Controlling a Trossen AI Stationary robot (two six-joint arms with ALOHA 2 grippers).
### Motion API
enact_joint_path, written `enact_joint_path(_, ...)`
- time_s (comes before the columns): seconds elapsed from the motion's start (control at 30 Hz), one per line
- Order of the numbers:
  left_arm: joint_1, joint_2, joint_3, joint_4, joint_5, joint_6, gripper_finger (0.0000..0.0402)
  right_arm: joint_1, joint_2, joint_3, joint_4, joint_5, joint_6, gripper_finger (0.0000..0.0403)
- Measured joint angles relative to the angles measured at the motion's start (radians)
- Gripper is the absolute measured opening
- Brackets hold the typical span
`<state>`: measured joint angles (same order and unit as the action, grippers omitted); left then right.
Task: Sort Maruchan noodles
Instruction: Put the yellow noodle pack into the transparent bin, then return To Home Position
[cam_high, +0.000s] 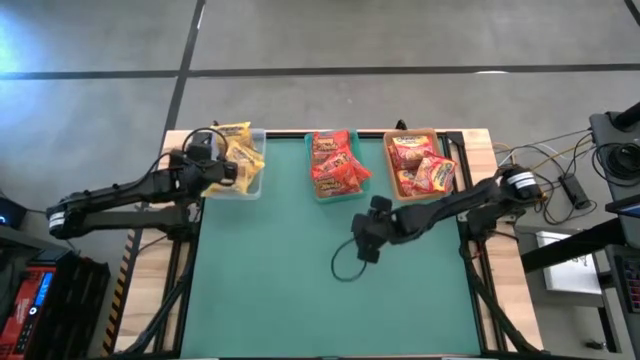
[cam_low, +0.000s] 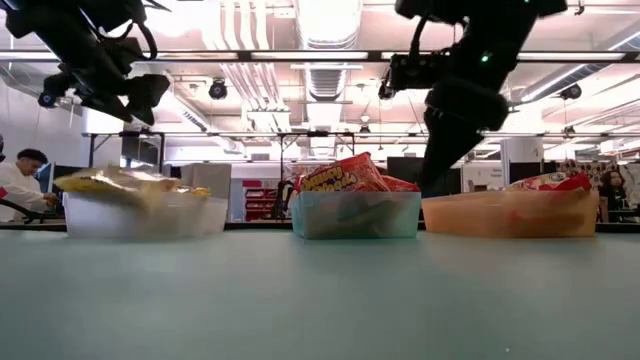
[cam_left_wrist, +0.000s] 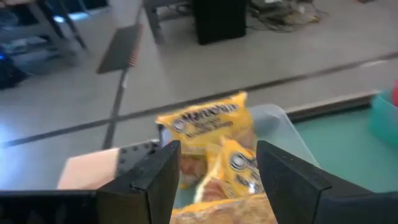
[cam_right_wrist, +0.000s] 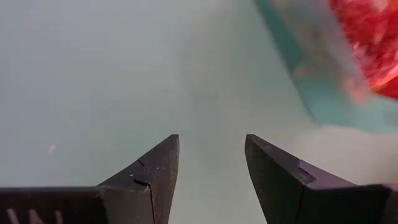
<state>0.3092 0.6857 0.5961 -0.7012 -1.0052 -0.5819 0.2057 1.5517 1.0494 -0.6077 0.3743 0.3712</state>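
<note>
The noodles are sitting in three trays along the tabletop's far edge: yellow packets (cam_high: 238, 152) in the clear tray (cam_high: 246, 189), red packets (cam_high: 335, 163) in the teal tray (cam_low: 355, 216), orange-red packets (cam_high: 420, 165) in the tan tray (cam_low: 510, 214). The left claw (cam_high: 226, 172) is hanging part open and empty over the clear tray. The right claw (cam_high: 364, 245) is hanging part open and empty over the bare green tabletop (cam_high: 300, 290), near the teal tray.

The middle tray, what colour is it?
The middle tray is teal, seen best in the low view.

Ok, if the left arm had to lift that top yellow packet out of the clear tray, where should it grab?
Probably the raised far edge of the top yellow packet, from above: it juts over the clear tray rim, and the open left gripper hovers there.
</note>
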Motion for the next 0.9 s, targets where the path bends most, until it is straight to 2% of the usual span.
enact_joint_path(0.2, 0.000, 0.012, 0.000, 0.014, -0.033, -0.002, 0.0194, -0.125, -0.147, -0.174, 0.245, -0.087, -0.120, 0.0176)
enact_joint_path(0.33, 0.000, 0.015, 0.000, 0.036, -0.002, -0.003, 0.0194, -0.210, -0.263, -0.303, 0.395, -0.159, -0.156, 0.0176)
enact_joint_path(0.43, 0.000, 0.015, 0.000, 0.049, 0.139, 0.012, 0.0194, -0.262, -0.351, -0.397, 0.513, -0.215, -0.179, 0.0176)
enact_joint_path(0.6, -0.001, 0.012, 0.000, 0.084, 0.564, 0.149, 0.0194, -0.313, -0.490, -0.522, 0.611, -0.227, -0.263, 0.0176)
enact_joint_path(0.67, -0.004, 0.008, 0.000, 0.121, 0.695, 0.171, 0.0194, -0.338, -0.551, -0.560, 0.624, -0.225, -0.278, 0.0176)
enact_joint_path(0.73, -0.015, -0.003, 0.000, 0.163, 0.734, 0.175, 0.0194, -0.364, -0.612, -0.594, 0.631, -0.225, -0.278, 0.0176)
enact_joint_path(0.9, -0.044, -0.049, -0.001, 0.260, 0.728, 0.240, 0.0194, -0.408, -0.748, -0.671, 0.679, -0.225, -0.251, 0.0176)
